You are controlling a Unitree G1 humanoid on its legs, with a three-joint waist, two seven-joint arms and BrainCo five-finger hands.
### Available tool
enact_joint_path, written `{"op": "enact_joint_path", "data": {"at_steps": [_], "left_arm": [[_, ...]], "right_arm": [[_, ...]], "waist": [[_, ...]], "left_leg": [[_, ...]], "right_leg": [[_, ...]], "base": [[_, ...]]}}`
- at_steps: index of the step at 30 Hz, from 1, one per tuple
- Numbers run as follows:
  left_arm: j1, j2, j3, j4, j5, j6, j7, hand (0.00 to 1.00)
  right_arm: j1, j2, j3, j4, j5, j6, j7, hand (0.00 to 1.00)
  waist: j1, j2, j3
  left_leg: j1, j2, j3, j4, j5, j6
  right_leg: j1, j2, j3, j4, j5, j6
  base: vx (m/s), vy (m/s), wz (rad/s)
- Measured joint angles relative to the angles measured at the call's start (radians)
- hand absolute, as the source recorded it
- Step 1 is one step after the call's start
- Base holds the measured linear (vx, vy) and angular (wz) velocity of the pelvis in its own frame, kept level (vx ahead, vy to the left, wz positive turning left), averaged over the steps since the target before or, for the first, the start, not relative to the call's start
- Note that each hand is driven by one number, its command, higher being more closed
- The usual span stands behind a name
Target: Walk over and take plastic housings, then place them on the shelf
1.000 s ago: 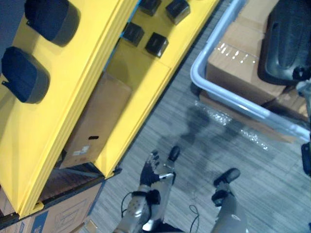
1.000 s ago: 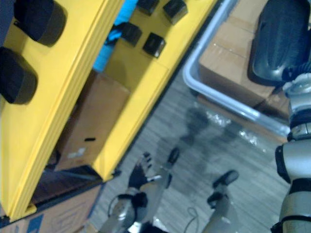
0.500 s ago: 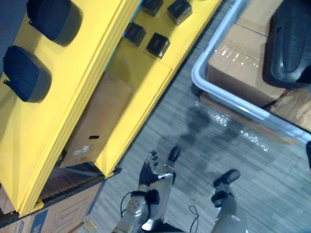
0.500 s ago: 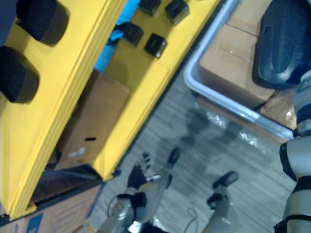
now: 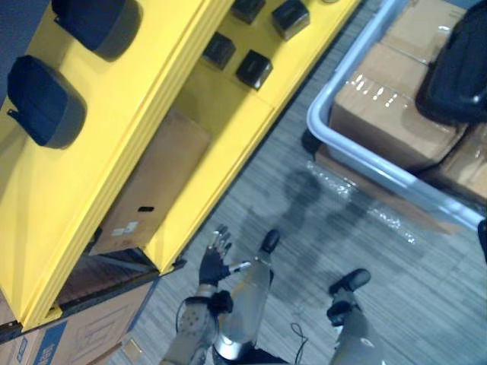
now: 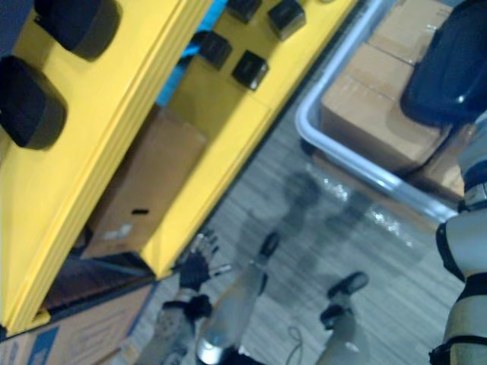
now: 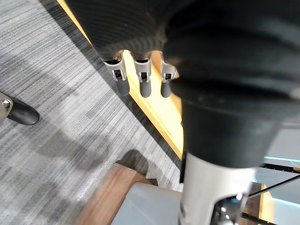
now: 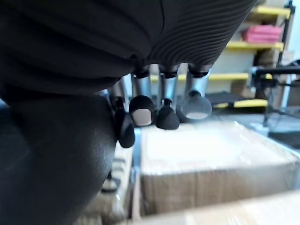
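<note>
A large dark plastic housing [image 6: 453,72] lies on the cardboard boxes [image 5: 380,114] at the far right. My right arm comes up along the right edge to the housing's near rim, and my right hand [image 8: 167,117] has its fingers curled there; the grip itself is hidden in the eye views. Two more dark rounded housings [image 5: 34,99] [image 5: 95,23] rest on top of the yellow shelf [image 5: 152,114] at the left. My left hand [image 5: 213,262] hangs low by the shelf's bottom corner, with its fingers [image 7: 143,84] straight and nothing in them.
Several small black boxes [image 5: 255,68] sit on the shelf's lower tier. A cardboard box [image 5: 148,190] lies on that tier, and another [image 5: 84,334] at the lower left. A grey cart rim [image 5: 365,163] frames the boxes on the right. Grey carpet runs between the shelf and the cart.
The right hand's fingers have curled in at the housing's rim. The left hand has drifted left toward the shelf corner. The view has shifted a little.
</note>
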Motion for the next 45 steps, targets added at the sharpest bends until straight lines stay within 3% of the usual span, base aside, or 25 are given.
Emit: {"op": "enact_joint_path", "data": {"at_steps": [8, 14, 16, 21, 27, 33, 37, 45], "left_arm": [[0.000, 0.036, 0.045, -0.097, 0.009, -0.021, -0.021, 0.00], [-0.068, 0.038, 0.064, -0.176, 0.065, -0.013, -0.016, 0.00], [-0.111, 0.041, 0.061, -0.181, 0.096, 0.007, -0.015, 0.00], [-0.295, 0.080, 0.029, -0.162, 0.114, 0.161, 0.013, 0.00], [-0.524, 0.083, 0.073, -0.008, -0.095, 0.300, 0.012, 0.00], [-0.675, 0.118, 0.110, 0.208, -0.323, 0.401, -0.010, 0.00], [-0.718, 0.121, 0.118, 0.283, -0.460, 0.436, -0.048, 0.00], [-0.782, 0.116, 0.128, 0.315, -0.603, 0.419, -0.077, 0.00]], "right_arm": [[0.008, 0.001, -0.002, -0.091, 0.007, -0.101, -0.070, 1.00], [0.066, 0.012, -0.010, -0.200, 0.004, -0.155, -0.074, 1.00], [0.082, 0.034, -0.010, -0.227, 0.004, -0.161, -0.075, 1.00], [0.145, 0.113, -0.016, -0.326, -0.020, -0.202, -0.101, 1.00], [0.225, 0.205, -0.094, -0.504, -0.099, -0.268, -0.164, 1.00], [0.322, 0.262, -0.127, -0.634, -0.171, -0.305, -0.168, 1.00], [0.372, 0.294, -0.130, -0.683, -0.214, -0.343, -0.168, 1.00], [0.406, 0.348, -0.129, -0.699, -0.275, -0.379, -0.163, 1.00]], "waist": [[-0.050, -0.051, 0.035], [-0.088, -0.068, 0.044], [-0.102, -0.077, 0.048], [-0.138, -0.125, 0.052], [-0.207, -0.199, 0.046], [-0.253, -0.239, 0.040], [-0.271, -0.262, 0.027], [-0.289, -0.267, 0.024]], "left_leg": [[0.023, 0.009, 0.032, -0.002, 0.000, 0.000], [0.044, 0.023, 0.058, -0.006, 0.000, 0.000], [0.045, 0.028, 0.068, -0.013, 0.002, -0.003], [0.062, 0.047, 0.109, -0.021, 0.004, -0.007], [0.092, 0.057, 0.167, -0.021, 0.002, -0.009], [0.134, 0.067, 0.211, -0.020, -0.005, -0.012], [0.140, 0.070, 0.224, -0.018, -0.007, -0.014], [0.152, 0.066, 0.239, -0.017, -0.007, -0.014]], "right_leg": [[0.018, 0.017, 0.028, -0.040, 0.030, -0.004], [0.049, 0.043, 0.045, -0.099, 0.067, -0.009], [0.049, 0.051, 0.050, -0.114, 0.080, -0.013], [0.050, 0.077, 0.092, -0.153, 0.113, -0.023], [0.051, 0.086, 0.148, -0.171, 0.136, -0.023], [0.071, 0.095, 0.187, -0.177, 0.146, -0.020], [0.075, 0.105, 0.204, -0.190, 0.155, -0.023], [0.083, 0.100, 0.212, -0.189, 0.162, -0.021]], "base": [[-0.03, -0.003, -0.10], [-0.04, -0.003, -0.12], [-0.06, -0.001, -0.16], [-0.02, 0.006, -0.23], [0.00, 0.042, -0.25], [-0.01, 0.052, -0.20], [-0.01, 0.031, -0.13], [0.01, 0.045, -0.03]]}}
